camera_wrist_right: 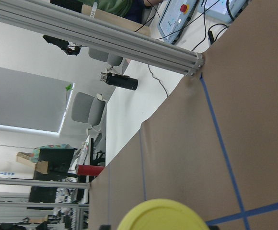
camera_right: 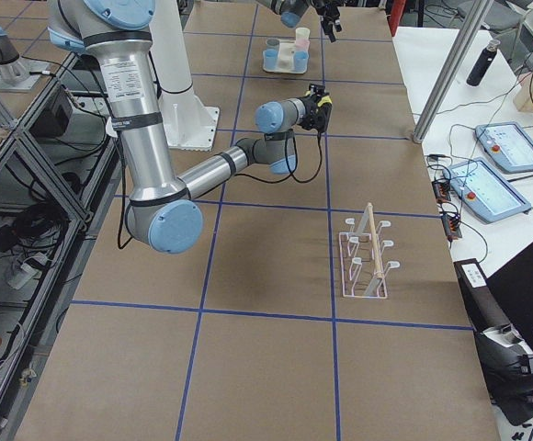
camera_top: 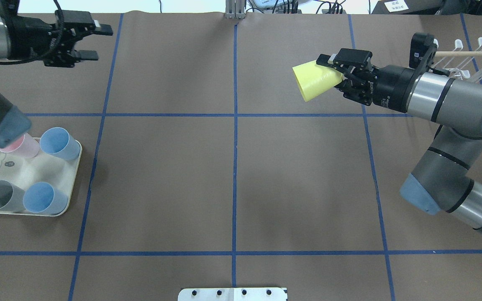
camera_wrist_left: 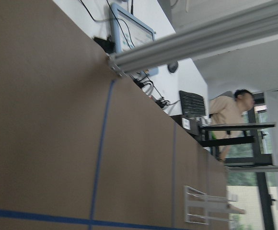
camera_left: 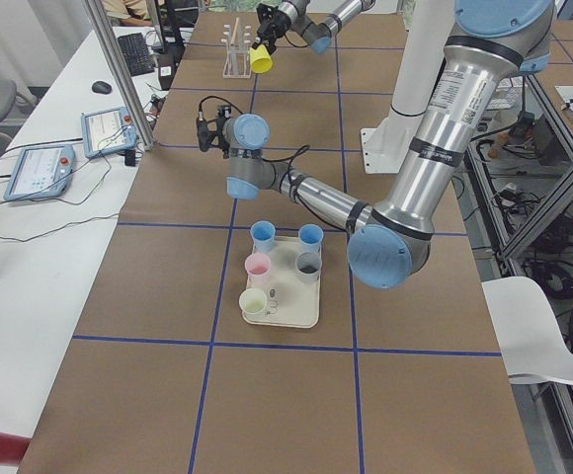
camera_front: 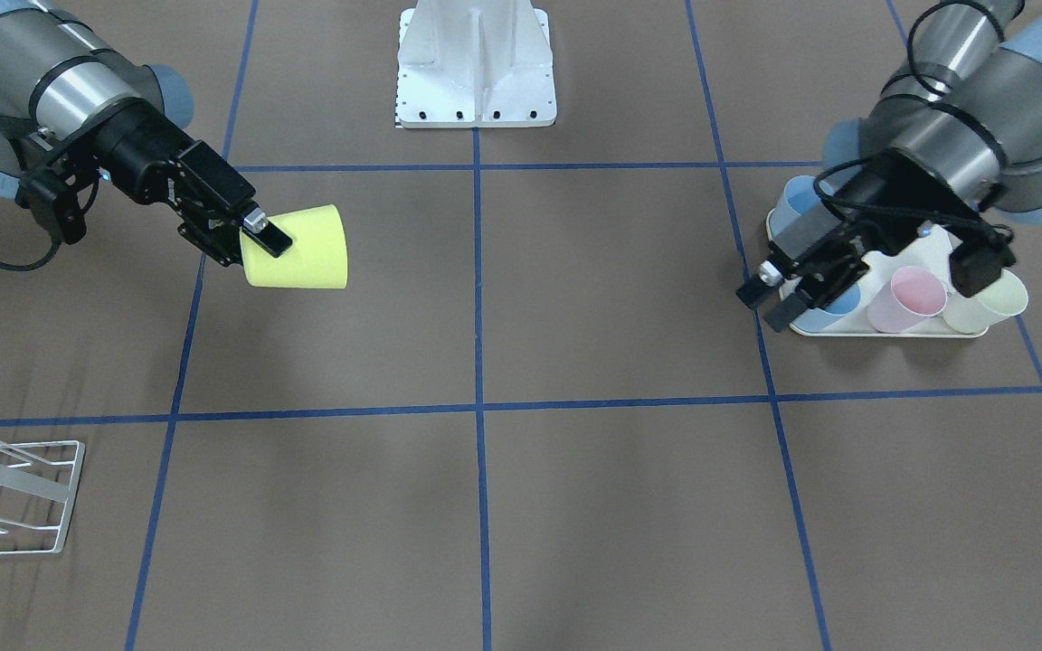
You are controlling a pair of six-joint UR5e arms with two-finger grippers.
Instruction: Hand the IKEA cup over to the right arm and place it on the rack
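Note:
The IKEA cup [camera_front: 299,249], yellow, is held on its side above the table, with my right gripper [camera_front: 266,237] shut on one end of it. From overhead, the cup [camera_top: 314,80] points toward the table's middle and the right gripper [camera_top: 338,71] sits behind it. Its yellow edge [camera_wrist_right: 163,216] fills the bottom of the right wrist view. The white wire rack [camera_top: 471,58] with its wooden dowel stands just behind the right wrist, at the far right; it also shows as the rack [camera_front: 10,488]. My left gripper [camera_top: 95,42] hangs open and empty at the far left.
A cream tray [camera_top: 27,167] on the left side holds several cups in blue, pink and grey. The robot's white base [camera_front: 476,68] stands at the table's middle edge. Blue tape lines grid the brown tabletop. A person sits beyond the table in the left wrist view.

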